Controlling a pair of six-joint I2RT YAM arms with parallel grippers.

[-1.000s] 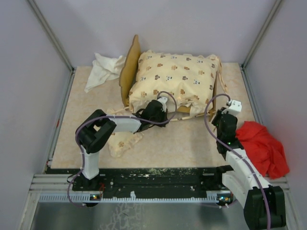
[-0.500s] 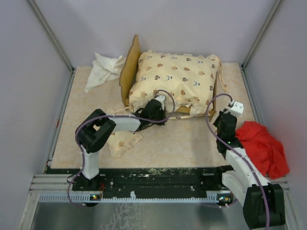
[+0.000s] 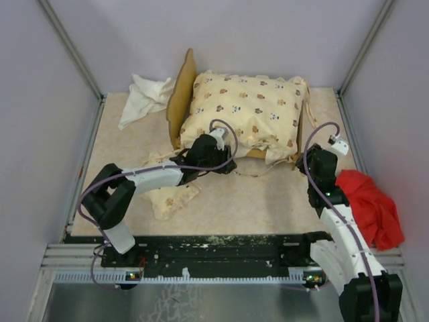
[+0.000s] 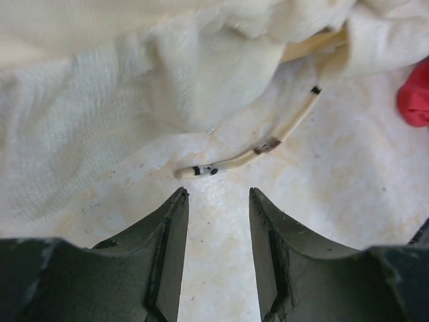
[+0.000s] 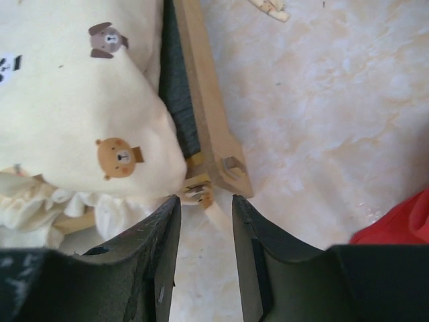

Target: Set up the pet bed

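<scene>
Black-white arms (image 3: 157, 176), purple cables (image 3: 306, 151).

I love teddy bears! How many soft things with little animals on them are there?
2. The big cushion lies on the bed frame; the small pillow lies on the table, toward its near left corner. Others could be hidden under the cushion.

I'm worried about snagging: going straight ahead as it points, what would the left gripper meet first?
Likely the thin tie lying on the table just ahead of the left gripper, then the cushion behind it; depth is unclear.
</scene>
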